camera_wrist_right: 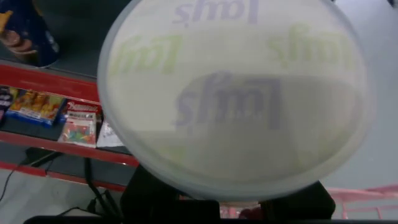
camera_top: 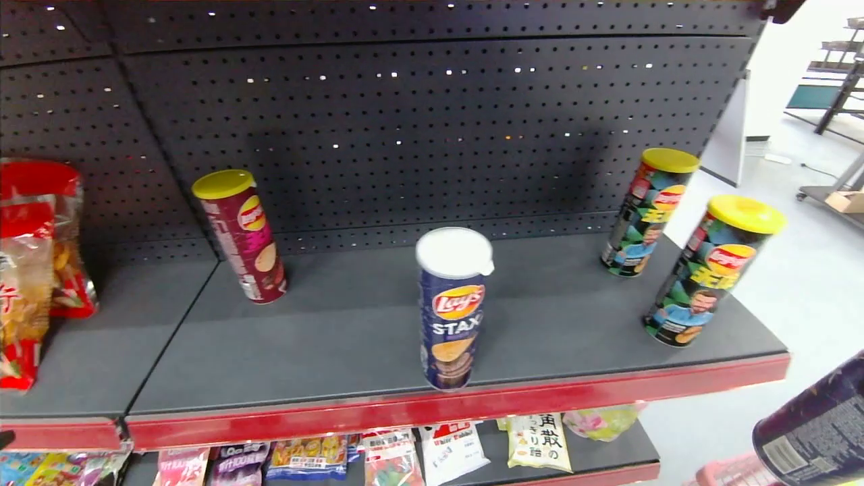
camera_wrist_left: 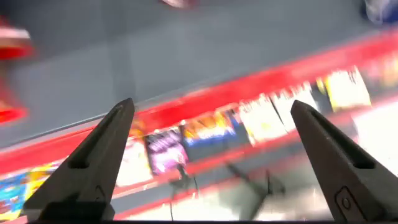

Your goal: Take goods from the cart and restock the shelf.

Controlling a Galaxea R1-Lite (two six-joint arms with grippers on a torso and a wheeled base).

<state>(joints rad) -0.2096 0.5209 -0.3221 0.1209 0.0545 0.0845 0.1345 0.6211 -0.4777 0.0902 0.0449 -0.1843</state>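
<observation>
A dark blue chip can [camera_top: 817, 425] hangs tilted at the lower right, below and in front of the shelf's right end. In the right wrist view its pale translucent lid [camera_wrist_right: 236, 93] is seen from very close, with my right gripper [camera_wrist_right: 224, 208] shut on the can behind it. My left gripper [camera_wrist_left: 212, 104] is open and holds nothing, hovering in front of the shelf's red front edge [camera_wrist_left: 205, 93]. On the grey shelf board [camera_top: 351, 324] stand a blue can with a white lid [camera_top: 453, 310], a maroon can [camera_top: 244, 236] and two multicoloured yellow-lidded cans [camera_top: 649, 212] [camera_top: 712, 273].
Red snack bags [camera_top: 34, 263] fill the shelf's left section. A black pegboard [camera_top: 405, 135] backs the shelf. The lower shelf [camera_top: 405, 459] holds several snack packets. A pink cart rim [camera_top: 729, 472] shows at the bottom right. Free board lies between the cans.
</observation>
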